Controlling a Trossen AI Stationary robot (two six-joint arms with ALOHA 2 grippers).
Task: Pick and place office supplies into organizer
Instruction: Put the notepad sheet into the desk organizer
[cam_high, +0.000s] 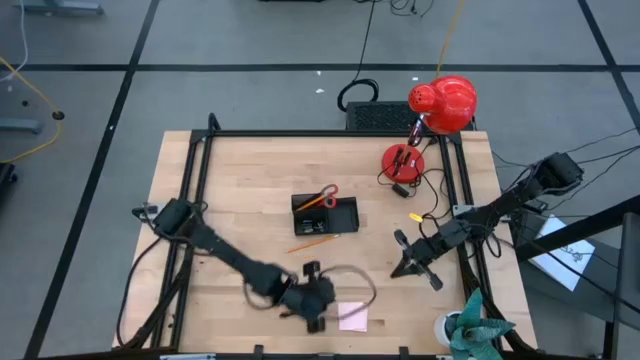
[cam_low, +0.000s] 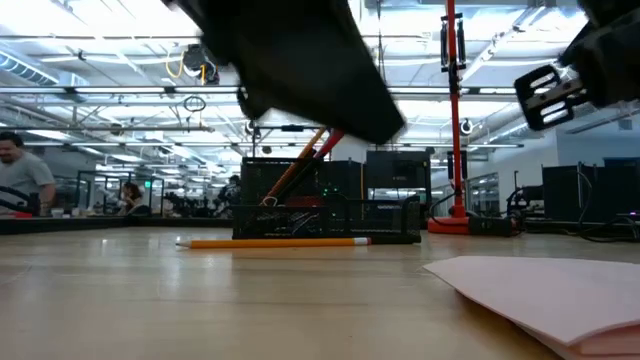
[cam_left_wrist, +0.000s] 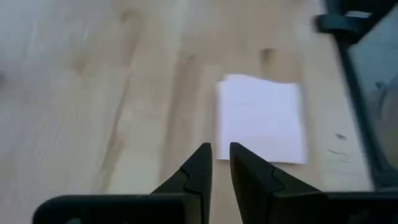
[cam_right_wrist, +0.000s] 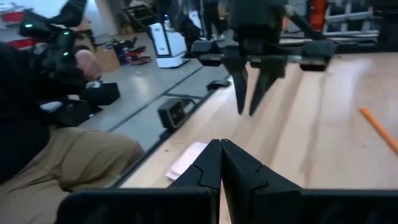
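Note:
The black organizer (cam_high: 325, 214) stands mid-table with red-handled scissors (cam_high: 322, 196) and a pencil standing up out of it. One orange pencil (cam_high: 312, 243) lies flat on the table just in front of it. The pale pink sticky-note pad (cam_high: 352, 316) lies flat near the front edge. My left gripper (cam_left_wrist: 219, 149) hangs above the table just left of the pad (cam_left_wrist: 261, 118). Its fingers slant down with a narrow gap and nothing between them. My right gripper (cam_high: 398, 268) moves shut at the right, clear of everything. A small yellow piece (cam_high: 414, 216) lies near the right rail.
A red lamp (cam_high: 442, 102) with its round base (cam_high: 403, 160) and cable stands at the far right. A green plant-like object (cam_high: 475, 330) sits at the near right corner. A black frame (cam_high: 190, 180) borders the table. A person (cam_right_wrist: 56, 124) sits beyond the table's edge.

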